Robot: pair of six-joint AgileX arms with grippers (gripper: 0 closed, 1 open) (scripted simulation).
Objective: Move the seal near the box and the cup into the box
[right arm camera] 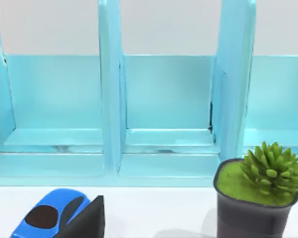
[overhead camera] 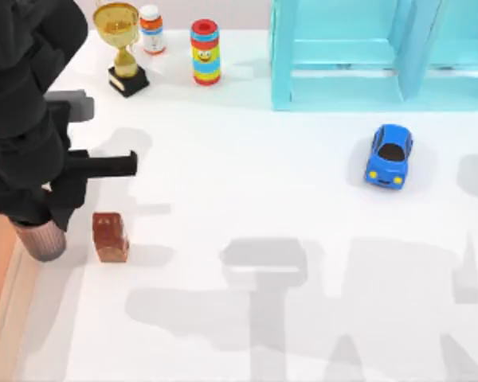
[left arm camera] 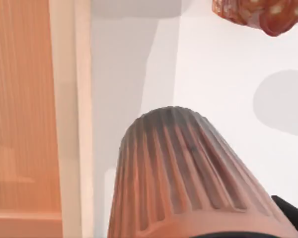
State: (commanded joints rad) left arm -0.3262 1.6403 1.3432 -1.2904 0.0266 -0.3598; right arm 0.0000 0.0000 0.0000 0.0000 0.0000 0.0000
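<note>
Cup point(overhead camera: 41, 240), pinched by the left gripper point(overhead camera: 33, 216), is held just right of the box point(overhead camera: 0, 263); leftward travel is needed.

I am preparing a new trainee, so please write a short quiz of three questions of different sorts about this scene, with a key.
1. True or false: the cup already stands inside the box.
2. Which thing stands nearest the cup: (a) the blue toy car, (b) the seal, (c) the gold trophy?
3. Fill in: the left end effector is at the top view's ____ edge, over the cup.

Key
1. False: it is next to the box's light rim, over the white table.
2. (b)
3. left
</note>
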